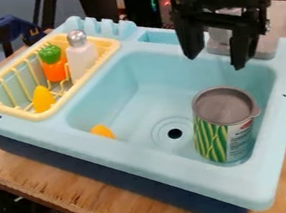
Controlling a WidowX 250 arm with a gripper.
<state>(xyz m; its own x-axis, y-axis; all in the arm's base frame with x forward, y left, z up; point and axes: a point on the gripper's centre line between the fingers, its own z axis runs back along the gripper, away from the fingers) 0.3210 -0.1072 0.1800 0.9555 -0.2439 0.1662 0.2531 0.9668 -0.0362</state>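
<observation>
Camera view – the can [224,124] stands in the sink [122,109], below the hand [216,61] – fingers spread apart.

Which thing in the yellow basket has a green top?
The orange toy. The white bottle has a silver top, and the yellow toy is all yellow.

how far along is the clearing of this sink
Partly done, by the look of it: the carrot-like toy, white bottle and yellow piece sit in the yellow rack. Nothing is in hand: the end effector hangs open above the far side of the basin. Probably left: the can and the yellow-orange piece, both in the basin.
</observation>
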